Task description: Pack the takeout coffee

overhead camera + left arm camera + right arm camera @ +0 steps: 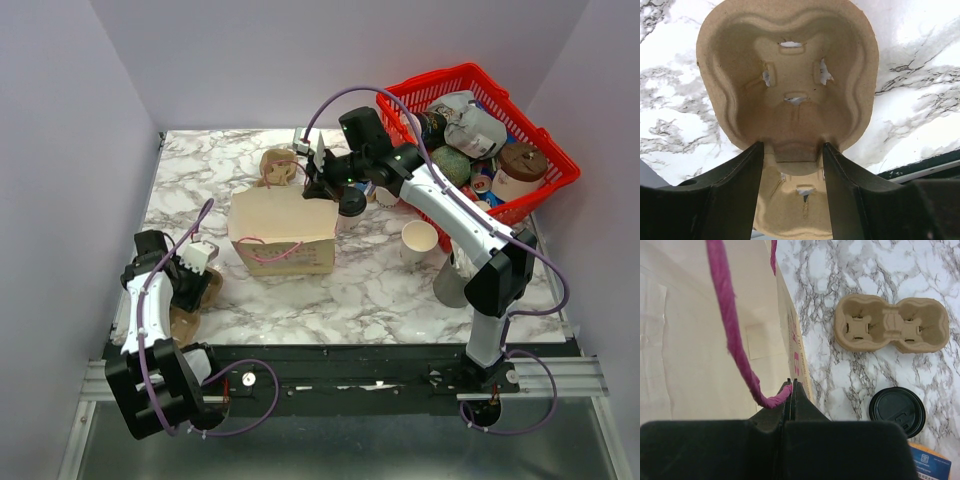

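Right wrist view, right gripper [791, 386]: jaws were pressed together, pinching the pink bag handle [735, 340].
Paper bag [700, 355]: sat just left of and below that gripper, its pale inner wall in view.
Takeout coffee [897, 411]: stood on the table just right of the right gripper, outside the bag, black lid on.
Second cup carrier [890, 330]: lay ahead of the right gripper, beyond the coffee and apart from it.
Plain cup [420, 240]: had no lid and stood farther right of the right gripper, beside its arm.
Red basket [425, 82]: sat farther right still, filled with mixed items.
Left gripper [792, 145]: jaws were partway apart, fingers [735, 190] closing around both sides of the narrow waist of a cup carrier [790, 75], not yet holding it.
Table [920, 75]: marble, lay beneath that carrier.
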Tool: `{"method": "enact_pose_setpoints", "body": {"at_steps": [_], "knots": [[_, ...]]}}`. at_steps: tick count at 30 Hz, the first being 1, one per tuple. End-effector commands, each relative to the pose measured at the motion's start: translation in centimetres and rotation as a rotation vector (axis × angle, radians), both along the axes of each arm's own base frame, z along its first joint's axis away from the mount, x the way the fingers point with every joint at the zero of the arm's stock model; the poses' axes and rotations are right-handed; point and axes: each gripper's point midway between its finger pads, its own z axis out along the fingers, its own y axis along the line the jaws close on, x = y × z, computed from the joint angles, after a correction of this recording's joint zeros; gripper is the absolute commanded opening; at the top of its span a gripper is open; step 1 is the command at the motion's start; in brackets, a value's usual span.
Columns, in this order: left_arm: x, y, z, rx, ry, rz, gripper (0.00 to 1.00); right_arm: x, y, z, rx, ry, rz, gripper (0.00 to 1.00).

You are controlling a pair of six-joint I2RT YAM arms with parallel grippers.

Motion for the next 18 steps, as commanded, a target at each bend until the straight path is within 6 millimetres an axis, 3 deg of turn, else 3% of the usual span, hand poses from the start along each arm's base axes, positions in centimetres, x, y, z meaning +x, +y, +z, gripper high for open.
{"method": "enact_pose_setpoints", "body": {"at_steps": [1,11,18], "knots": [[0.0,0.4,-0.1,0.005,0.013,0.025,0.57,-0.5,-0.1,1.0,0.024,-0.001,0.019,0.01],[-0.7,0.6,-0.7,0.017,0.048,0.057,0.57,-0.6,-0.3,0.8,0.017,-0.003,0.014,0.00],[-1.2,0.2,-0.7,-0.007,0.052,0.074,0.49,-0.4,-0.4,0.8,0.013,-0.007,0.009,0.01]]}}
